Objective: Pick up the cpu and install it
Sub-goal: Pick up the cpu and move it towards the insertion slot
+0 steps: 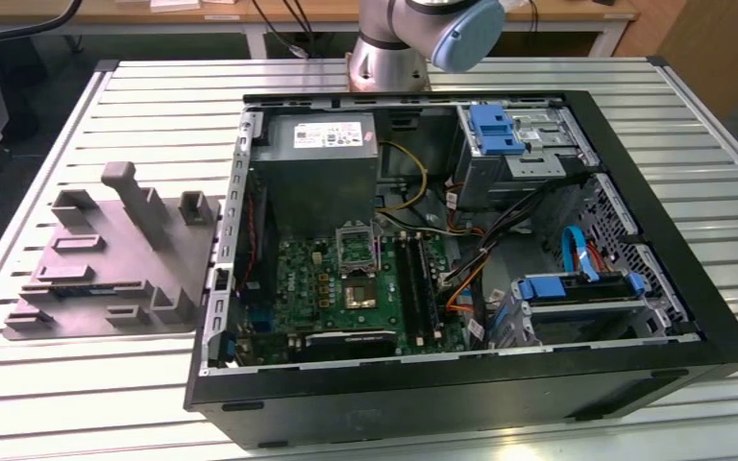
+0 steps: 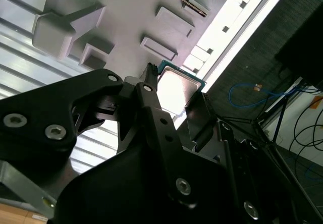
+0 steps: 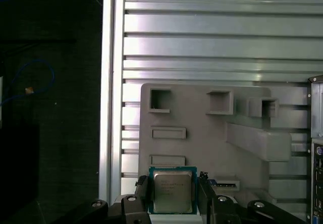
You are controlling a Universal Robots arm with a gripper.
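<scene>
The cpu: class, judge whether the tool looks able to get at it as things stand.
Likely yes: in the first wrist view the cpu sits between the fingers of the tool, seemingly gripped, with nothing in between.

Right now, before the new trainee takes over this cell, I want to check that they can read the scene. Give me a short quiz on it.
1. True or false: the gripper has the cpu clamped between its fingers.
2. In the first wrist view, what lies beyond the cpu? A) the grey fixture plate B) a keyboard C) a blue bin
3. Fill in: in the exterior view, the motherboard inside the open black computer case is ____ in colour.

Key: 1 true; 2 A; 3 green.
</scene>
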